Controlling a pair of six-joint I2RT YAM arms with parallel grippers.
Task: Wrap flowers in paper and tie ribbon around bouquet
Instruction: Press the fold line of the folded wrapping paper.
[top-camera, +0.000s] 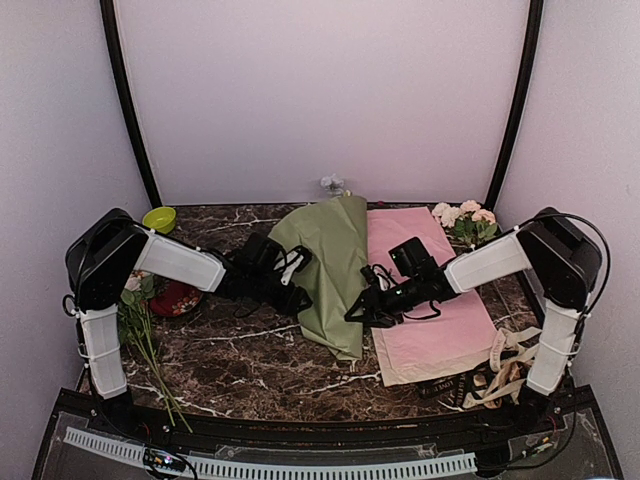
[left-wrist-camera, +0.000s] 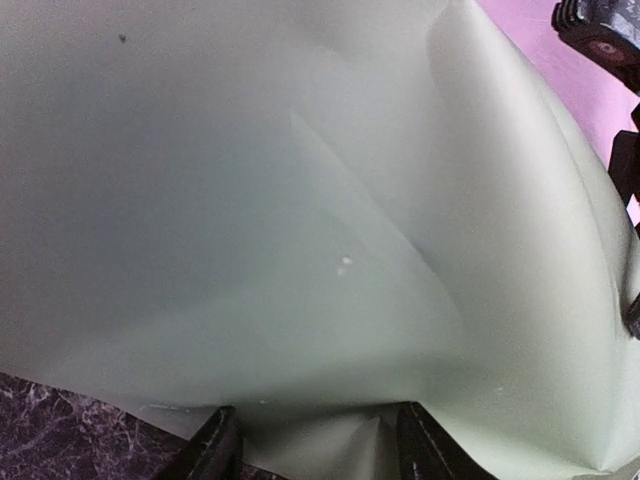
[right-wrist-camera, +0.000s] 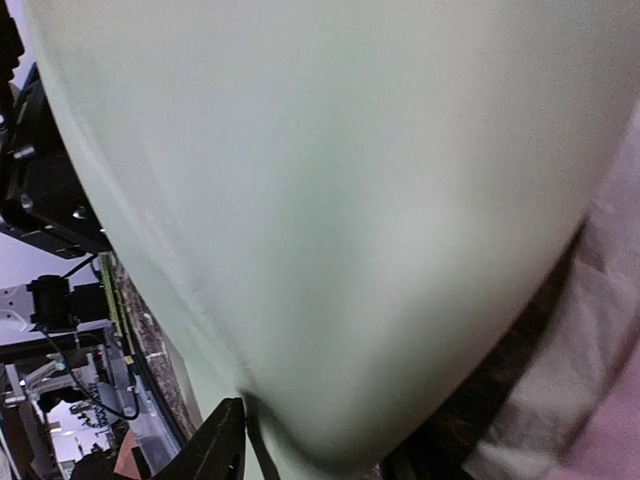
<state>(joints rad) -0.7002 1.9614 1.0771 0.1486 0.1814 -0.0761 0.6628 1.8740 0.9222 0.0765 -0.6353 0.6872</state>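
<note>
Left tool (top-camera: 300, 280) and right tool (top-camera: 362, 298) on opposite sides of the paper (top-camera: 335, 255), either grip unclear.

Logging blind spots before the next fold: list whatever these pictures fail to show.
1. Flowers: top view, hidden if inside the folded sage-green paper sheet; the pale speck at its far end is too small to identify.
2. Left gripper, its hold: left wrist view, paper covers the gap between its black fingers.
3. Right gripper, open or shut: right wrist view, blurred paper fills the frame; one finger shows only partly.
</note>
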